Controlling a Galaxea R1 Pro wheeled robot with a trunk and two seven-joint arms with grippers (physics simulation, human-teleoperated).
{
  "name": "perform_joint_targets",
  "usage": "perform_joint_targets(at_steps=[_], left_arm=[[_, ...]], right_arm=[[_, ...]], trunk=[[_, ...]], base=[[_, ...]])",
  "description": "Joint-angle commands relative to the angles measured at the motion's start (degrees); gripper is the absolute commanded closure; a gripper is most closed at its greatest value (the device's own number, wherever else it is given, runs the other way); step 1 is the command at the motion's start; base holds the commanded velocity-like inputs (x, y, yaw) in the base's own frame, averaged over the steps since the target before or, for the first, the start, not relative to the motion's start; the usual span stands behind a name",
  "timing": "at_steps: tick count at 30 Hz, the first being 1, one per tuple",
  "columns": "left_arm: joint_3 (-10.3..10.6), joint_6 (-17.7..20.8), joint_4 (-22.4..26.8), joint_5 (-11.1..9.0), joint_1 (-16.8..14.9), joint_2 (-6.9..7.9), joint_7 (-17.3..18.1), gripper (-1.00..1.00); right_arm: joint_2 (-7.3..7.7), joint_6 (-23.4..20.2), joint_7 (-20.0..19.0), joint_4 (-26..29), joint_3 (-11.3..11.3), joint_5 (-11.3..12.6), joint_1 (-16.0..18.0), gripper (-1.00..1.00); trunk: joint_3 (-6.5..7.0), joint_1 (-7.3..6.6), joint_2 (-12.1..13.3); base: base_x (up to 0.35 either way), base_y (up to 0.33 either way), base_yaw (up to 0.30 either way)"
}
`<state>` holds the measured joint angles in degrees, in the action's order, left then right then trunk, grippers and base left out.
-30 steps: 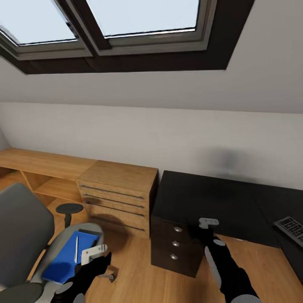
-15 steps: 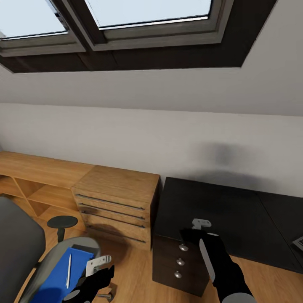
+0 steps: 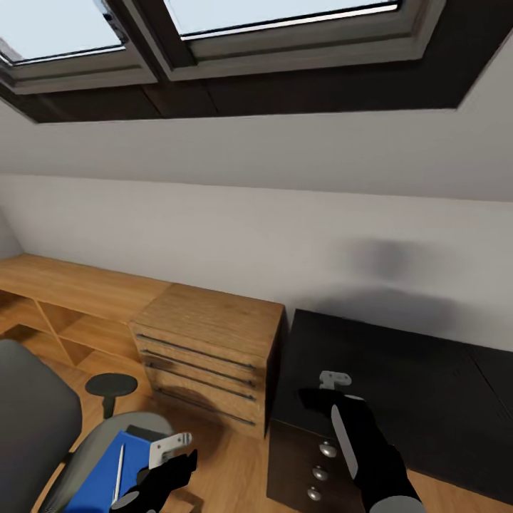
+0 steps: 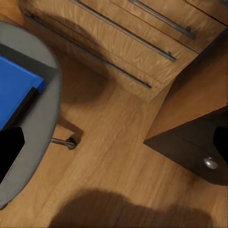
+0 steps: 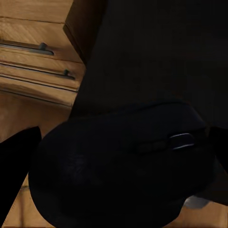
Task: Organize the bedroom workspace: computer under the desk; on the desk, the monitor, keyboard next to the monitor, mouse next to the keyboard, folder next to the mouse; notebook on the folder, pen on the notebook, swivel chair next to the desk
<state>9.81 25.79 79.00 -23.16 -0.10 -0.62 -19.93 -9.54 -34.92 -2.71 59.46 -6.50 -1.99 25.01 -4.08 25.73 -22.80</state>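
My right gripper (image 3: 333, 381) is shut on the black mouse (image 5: 118, 180) and hovers over the left front corner of the black-topped desk (image 3: 406, 370). In the right wrist view my right gripper (image 5: 118, 156) has the mouse between its dark fingers (image 5: 16, 161). The grey swivel chair (image 3: 35, 420) stands at the lower left. The blue folder (image 3: 96, 484) lies on its seat, with the pale pen (image 3: 118, 463) on top. My left gripper (image 3: 171, 450) is open beside the seat's edge. The folder (image 4: 14, 85) and seat rim show beside my left gripper (image 4: 114, 147). The computer, monitor, keyboard and notebook are out of view.
Light wooden cabinets with drawers (image 3: 206, 342) run along the wall to the left of the desk. The black drawer unit (image 3: 320, 463) sits under the desk's left end. A black armrest (image 3: 112, 385) and a chair wheel (image 4: 64, 141) stand over the wooden floor (image 4: 123, 156).
The whole head view has shifted, and the keyboard at the right edge has left the picture. Both arms keep about the same pose, and the right gripper stays shut on the mouse.
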Motion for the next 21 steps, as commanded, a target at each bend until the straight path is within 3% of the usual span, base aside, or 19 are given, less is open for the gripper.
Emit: perform_joint_targets(at_steps=[1, 5, 7, 12, 15, 16, 21], left_arm=[[0.1, 0.1, 0.1, -0.6, 0.0, 0.01, -0.5, -1.00], [0.0, 0.1, 0.5, -0.5, 0.0, 0.01, -0.8, -1.00], [0.1, 0.1, 0.7, -0.4, 0.0, 0.01, -1.1, -1.00], [0.5, 0.1, 1.9, -0.3, 0.0, -0.05, -2.4, -1.00], [2.5, 0.1, 2.4, -0.3, 0.0, -0.01, -4.7, -1.00], [4.5, 0.1, 2.4, -0.3, 0.0, 0.05, -5.4, -1.00], [5.5, 0.1, 2.3, -0.3, 0.0, 0.28, -5.8, -1.00]], right_arm=[[-0.21, -0.3, -0.3, -0.2, -0.1, -0.2, 0.0, 1.00], [-0.41, -0.2, -0.4, -1.7, 0.5, -0.3, 0.0, 1.00], [-0.26, -0.2, -0.5, -2.1, 2.5, -0.3, 0.0, 1.00], [-0.12, -0.2, -0.5, -2.3, 4.1, -0.3, 0.0, 1.00], [0.00, -0.2, -0.5, -2.3, 4.4, -0.4, 0.0, 1.00], [0.03, -0.1, -0.5, -2.3, 4.5, -0.5, 0.0, 1.00], [0.05, -0.1, -0.5, -2.3, 4.6, -0.7, 0.0, 1.00]], trunk=[[-0.12, 0.05, -0.1], [-0.12, 0.05, -0.1], [-0.12, 0.05, -0.1], [-0.12, 0.05, -0.1], [-0.12, 0.05, -0.1], [-0.12, 0.05, -0.1], [-0.12, 0.05, -0.1]], base=[[0.056, 0.000, 0.256], [0.022, 0.000, 0.262], [0.006, 0.000, 0.196], [0.002, 0.000, 0.071], [0.092, -0.002, 0.015], [0.271, -0.076, 0.003], [0.238, -0.107, 0.001]])
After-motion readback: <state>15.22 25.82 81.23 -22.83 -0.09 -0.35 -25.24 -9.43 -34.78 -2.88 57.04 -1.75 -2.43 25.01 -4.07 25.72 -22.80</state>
